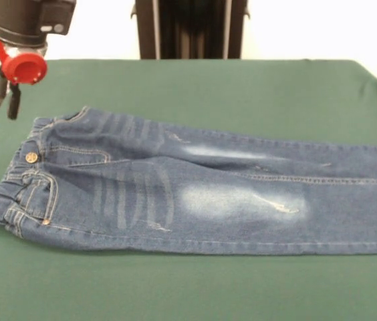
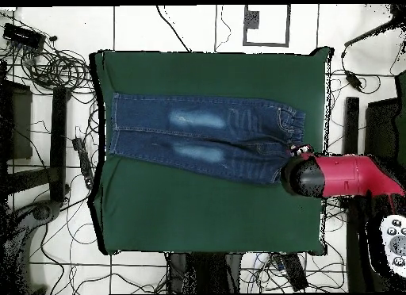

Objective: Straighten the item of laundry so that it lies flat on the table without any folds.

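The small blue denim jeans (image 1: pixel 175 194) lie spread lengthwise on the green table (image 1: pixel 195 287). Their elastic waistband and metal button (image 1: pixel 31 157) are at the left, and the legs run side by side off the right edge. Whitish faded patches mark the thighs. The waistband is slightly bunched. In the overhead view the jeans (image 2: pixel 198 137) lie across the table's upper half, waist to the right. My gripper (image 1: pixel 13 100) hangs under the red and black arm (image 1: pixel 21 40), just beyond the waistband's far corner and apart from the cloth. It shows small beside the arm's end overhead (image 2: pixel 301 151).
The robot's black pedestal (image 1: pixel 190 28) stands behind the table's far edge. Overhead, the leg ends reach the table's left edge (image 2: pixel 101 133). Cables and equipment (image 2: pixel 47 70) lie on the floor around the table.
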